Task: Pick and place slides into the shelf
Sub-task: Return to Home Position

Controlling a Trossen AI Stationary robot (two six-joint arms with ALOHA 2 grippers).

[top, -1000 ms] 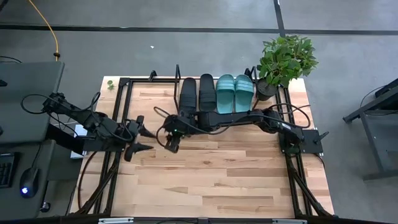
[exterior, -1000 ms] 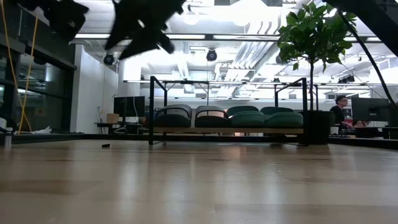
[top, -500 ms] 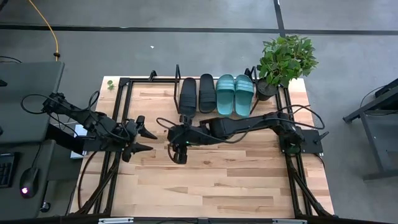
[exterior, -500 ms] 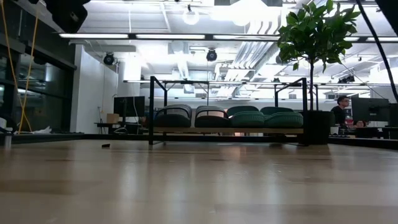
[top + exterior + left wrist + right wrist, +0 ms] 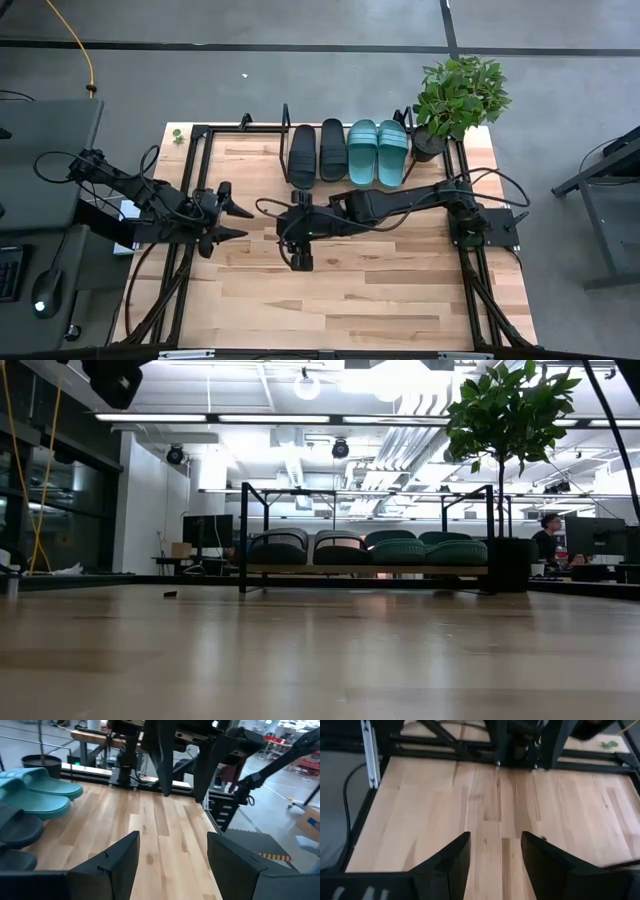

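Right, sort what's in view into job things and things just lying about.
Job: two black slides and two teal-green slides, all on the shelf; left hand and right hand, both open, above the table.
Lying about: potted plant beside the shelf; small green scrap on the table corner; yellow cable off the table.

**Occluded and cropped parts.**
Low view: the shelf (image 5: 365, 569) board hides the slides' (image 5: 340, 548) undersides; an arm (image 5: 113, 378) is cropped at top. Left wrist view: black slides (image 5: 17, 827) run off the edge.
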